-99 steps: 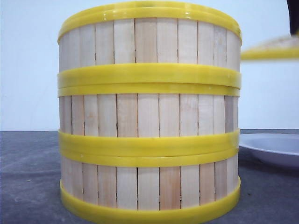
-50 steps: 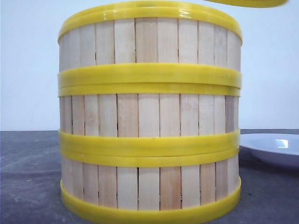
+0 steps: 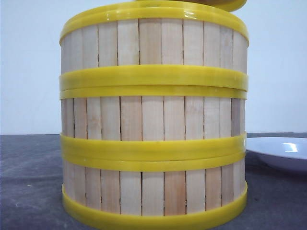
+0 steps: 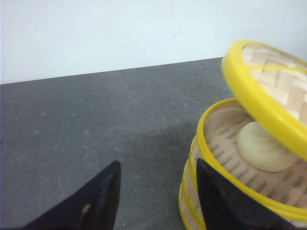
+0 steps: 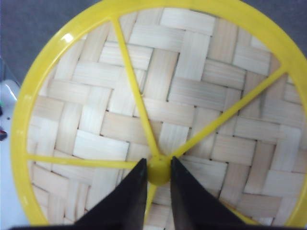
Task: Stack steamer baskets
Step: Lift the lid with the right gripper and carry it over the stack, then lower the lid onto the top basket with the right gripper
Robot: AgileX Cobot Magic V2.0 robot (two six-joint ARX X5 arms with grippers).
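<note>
Three steamer baskets fill the front view as one stack: top, middle, bottom. In the left wrist view the top basket's rim is uncovered and a pale bun lies inside. The woven lid hangs tilted over it, with its yellow edge just above the stack. My right gripper is shut on the lid's central yellow knob. My left gripper is open beside the stack, with only bare table between its fingers.
A white plate lies on the dark grey table to the right of the stack. A plain white wall stands behind. In the left wrist view, grey table surface stretches away from the stack.
The lid has travelled from the right of the stack up and leftward, and its edge now sits over the top basket's rim. The stack and plate have not moved.
</note>
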